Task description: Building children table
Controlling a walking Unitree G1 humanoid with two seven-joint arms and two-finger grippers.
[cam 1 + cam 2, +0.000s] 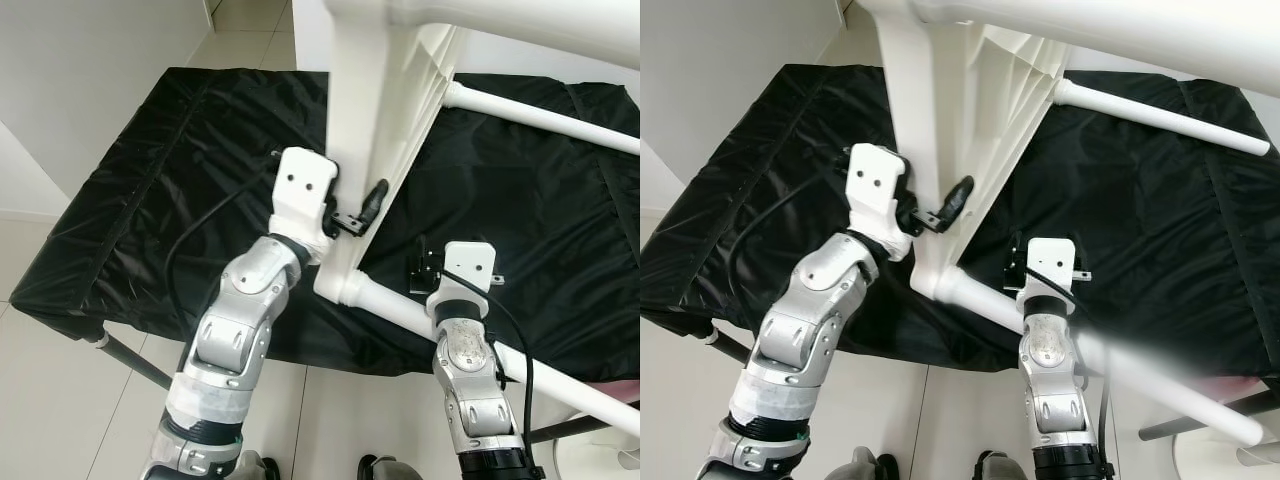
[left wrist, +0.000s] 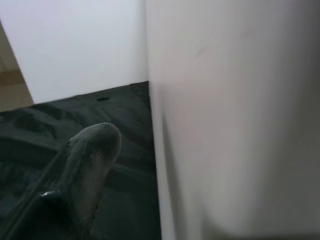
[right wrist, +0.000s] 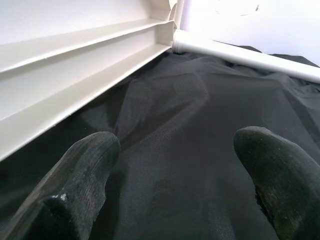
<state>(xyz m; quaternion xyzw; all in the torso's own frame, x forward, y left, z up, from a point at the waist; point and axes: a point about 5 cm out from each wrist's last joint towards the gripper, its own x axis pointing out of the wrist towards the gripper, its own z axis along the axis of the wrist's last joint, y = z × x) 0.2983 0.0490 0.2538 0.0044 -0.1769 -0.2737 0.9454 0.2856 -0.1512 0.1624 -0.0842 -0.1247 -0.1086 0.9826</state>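
Note:
A white plastic children's table [image 1: 370, 90] lies tipped on its side on the black cloth, its ribbed underside facing right. One white leg [image 1: 540, 112] runs to the right at the back. Another leg [image 1: 420, 318] is socketed at the near corner and slants toward me. My left gripper [image 1: 352, 205] is open and straddles the table's side wall; one finger [image 2: 85, 165] stands a little apart from that wall [image 2: 225, 125]. My right gripper [image 3: 177, 150] is open just above the cloth, close beside the near leg, holding nothing.
The black cloth [image 1: 180, 150] covers a low platform on dark metal legs [image 1: 135, 360]. Its front edge runs beneath my arms. Light floor tiles lie below, and a white wall [image 1: 90, 70] stands to the left. Black cables run along both arms.

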